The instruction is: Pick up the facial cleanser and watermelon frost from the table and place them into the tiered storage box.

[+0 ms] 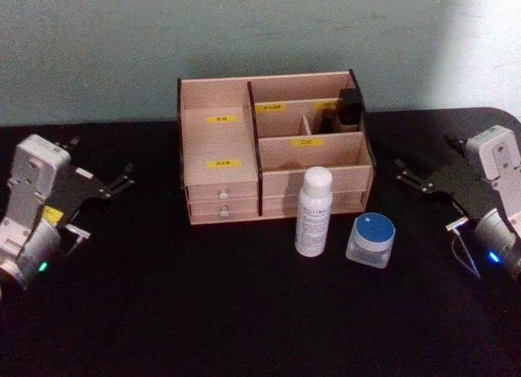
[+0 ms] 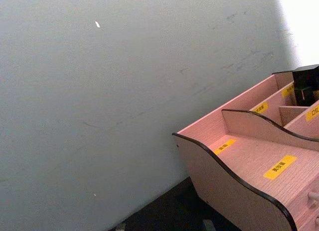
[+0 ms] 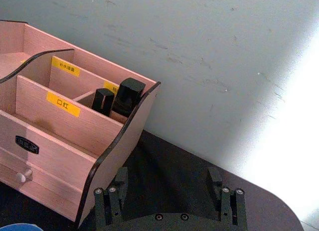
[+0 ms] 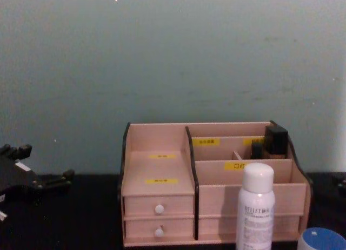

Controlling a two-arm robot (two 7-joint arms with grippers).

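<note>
Head view, goods: the facial cleanser (image 1: 313,212) stands upright on the black table (image 1: 203,312) just in front of the tiered storage box (image 1: 220,92), and the watermelon frost (image 1: 371,240) sits just beside it toward our right, lid up, so both are easy to take from above or from the side
Head view, arms: our left gripper (image 1: 126,175) hangs well out to the left and our right gripper (image 1: 400,172) well out to the right, fingers parted, each pointing inward; we judge this leaves the middle free for a first reach, and neither item is picked yet
Left wrist view: we see the box's curved side wall (image 2: 234,191) and its two stepped, labelled shelves, bare, which we judge roomy enough for the jar
Right wrist view: our right gripper (image 3: 167,173) shows its two fingers spread with nothing between them, facing the box (image 3: 55,141); two black bottles (image 3: 130,94) already fill the rear corner cell, and a sliver of the jar's blue lid (image 3: 12,227) peeks in
Chest view: the cleanser (image 4: 255,209) rises above the box's front compartment, so we judge it must be lifted over that wall; the jar (image 4: 323,241) is low at the right, and our left gripper (image 4: 47,162) waits spread at the left edge
</note>
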